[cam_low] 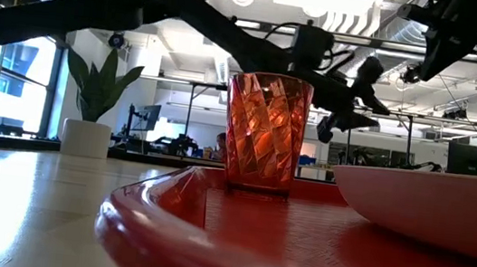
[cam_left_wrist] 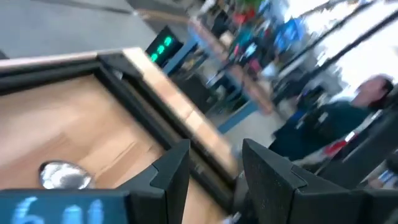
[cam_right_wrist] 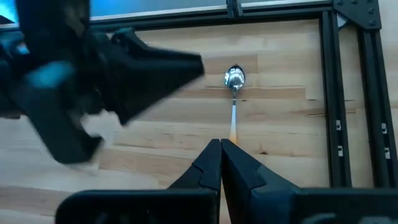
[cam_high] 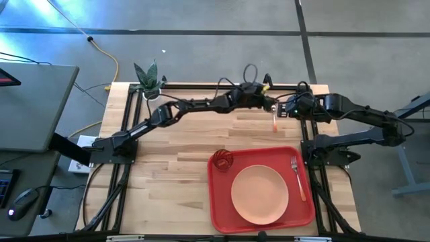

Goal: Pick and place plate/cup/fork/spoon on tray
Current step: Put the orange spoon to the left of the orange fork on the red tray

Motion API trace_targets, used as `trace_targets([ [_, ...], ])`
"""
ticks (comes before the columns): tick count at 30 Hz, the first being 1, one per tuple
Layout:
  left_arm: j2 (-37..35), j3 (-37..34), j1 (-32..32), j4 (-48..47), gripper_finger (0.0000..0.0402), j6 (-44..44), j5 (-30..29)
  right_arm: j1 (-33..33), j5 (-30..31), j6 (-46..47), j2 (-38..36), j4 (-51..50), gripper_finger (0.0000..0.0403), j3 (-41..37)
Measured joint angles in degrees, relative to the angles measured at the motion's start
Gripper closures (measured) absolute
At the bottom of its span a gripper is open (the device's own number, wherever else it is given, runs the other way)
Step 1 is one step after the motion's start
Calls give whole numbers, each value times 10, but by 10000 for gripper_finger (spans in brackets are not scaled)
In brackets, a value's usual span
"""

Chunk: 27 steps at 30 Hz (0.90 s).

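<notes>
- We see the left gripper reached across to the table's far right, fingers apart and holding nothing; the right gripper hovers just beside it, fingers pressed together, empty.
- One spoon lies on the bare wood below both grippers, beyond the tray.
- One red tray at the near right holds one plate, one cup and one fork.
- The wooden table carries one potted plant; an open workshop with a person lies beyond.

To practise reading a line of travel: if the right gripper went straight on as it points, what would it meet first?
Probably the spoon: the shut right gripper points along its orange handle, though depth is unclear.
</notes>
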Motion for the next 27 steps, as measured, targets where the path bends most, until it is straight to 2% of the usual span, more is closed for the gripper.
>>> trace_targets([
  [3, 16, 34, -13, -73, 264, 71, -12, 0, -1, 5, 1, -5, 402, 0],
  [9, 20, 38, -34, -182, 264, 213, -49, 0, -2, 8, 4, -6, 402, 0],
  [11, 20, 38, -37, -189, 264, 225, -41, 0, 0, 7, 8, -7, 402, -1],
  [14, 7, 38, -31, -193, 264, 226, 8, 0, 13, -12, 24, -19, 402, -1],
  [17, -35, 38, -20, -224, 264, 199, 59, 0, 27, -33, 43, -34, 402, -1],
  [20, -90, 40, -5, -275, 264, 213, 78, 0, 32, -47, 52, -29, 401, -1],
  [23, -144, 39, 13, -329, 264, 269, 76, -4, 31, -61, 58, -17, 393, -1],
  [27, -221, 38, 38, -351, 264, 337, 59, -21, 30, -63, 75, -12, 380, -1],
])
